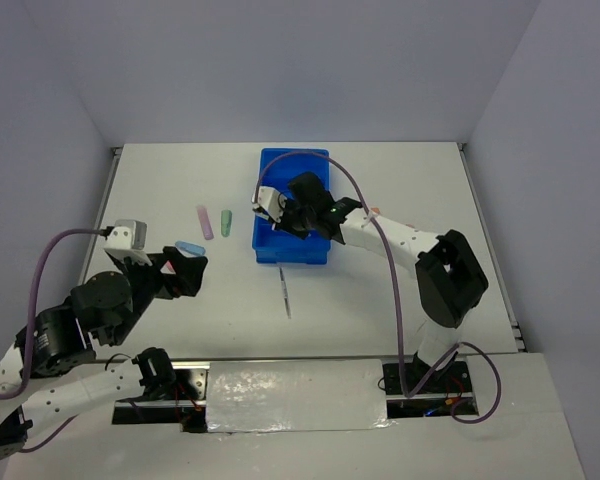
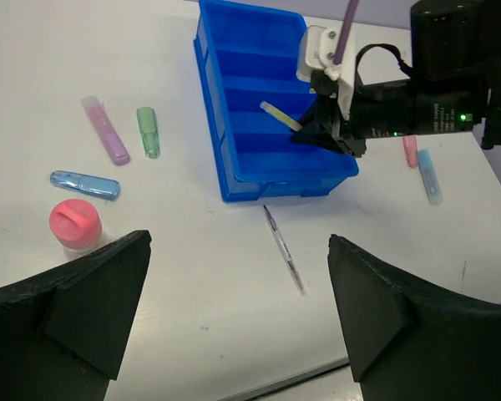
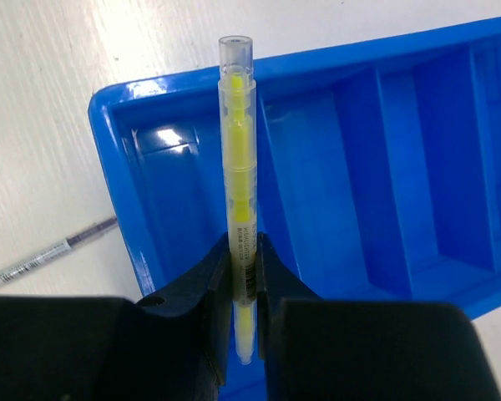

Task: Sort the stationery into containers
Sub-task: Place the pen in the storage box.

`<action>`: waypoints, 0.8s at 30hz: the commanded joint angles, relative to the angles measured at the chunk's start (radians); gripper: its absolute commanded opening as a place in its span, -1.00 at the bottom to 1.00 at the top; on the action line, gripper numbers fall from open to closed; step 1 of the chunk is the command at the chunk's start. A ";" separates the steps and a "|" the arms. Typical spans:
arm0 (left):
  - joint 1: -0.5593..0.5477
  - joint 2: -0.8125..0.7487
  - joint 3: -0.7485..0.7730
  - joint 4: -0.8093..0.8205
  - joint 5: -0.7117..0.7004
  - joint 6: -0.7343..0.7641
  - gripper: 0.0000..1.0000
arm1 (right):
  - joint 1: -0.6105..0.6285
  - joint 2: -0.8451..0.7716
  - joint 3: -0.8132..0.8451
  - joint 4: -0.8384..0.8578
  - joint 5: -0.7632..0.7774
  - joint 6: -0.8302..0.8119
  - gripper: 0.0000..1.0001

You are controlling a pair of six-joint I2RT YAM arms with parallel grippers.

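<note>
My right gripper (image 3: 243,251) is shut on a thin yellow highlighter (image 3: 238,142) and holds it over the near end of the blue tray (image 3: 384,125); the top view shows it there too (image 1: 280,212). The tray (image 1: 280,155) has empty compartments. My left gripper (image 2: 238,251) is open and empty above the table, near left of the tray (image 2: 234,83). A thin grey pen (image 2: 283,248) lies in front of the tray. Pink (image 2: 105,129), green (image 2: 148,131) and blue (image 2: 84,184) markers lie left of it.
A pink marker (image 2: 410,150) and a light blue marker (image 2: 429,175) lie right of the tray, partly behind the right arm. A small pink-capped item (image 2: 75,224) stands near the blue marker. Walls close the table's far and side edges.
</note>
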 commanded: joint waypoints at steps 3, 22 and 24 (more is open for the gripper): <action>-0.003 0.009 0.007 0.032 0.062 0.063 0.99 | -0.012 0.027 0.044 -0.048 -0.022 -0.086 -0.92; -0.004 -0.058 -0.014 0.048 0.065 0.075 0.99 | -0.052 0.019 0.018 -0.062 -0.059 -0.064 -0.21; -0.003 -0.057 -0.014 0.046 0.067 0.075 0.98 | -0.053 -0.005 0.015 -0.058 -0.069 -0.063 -0.05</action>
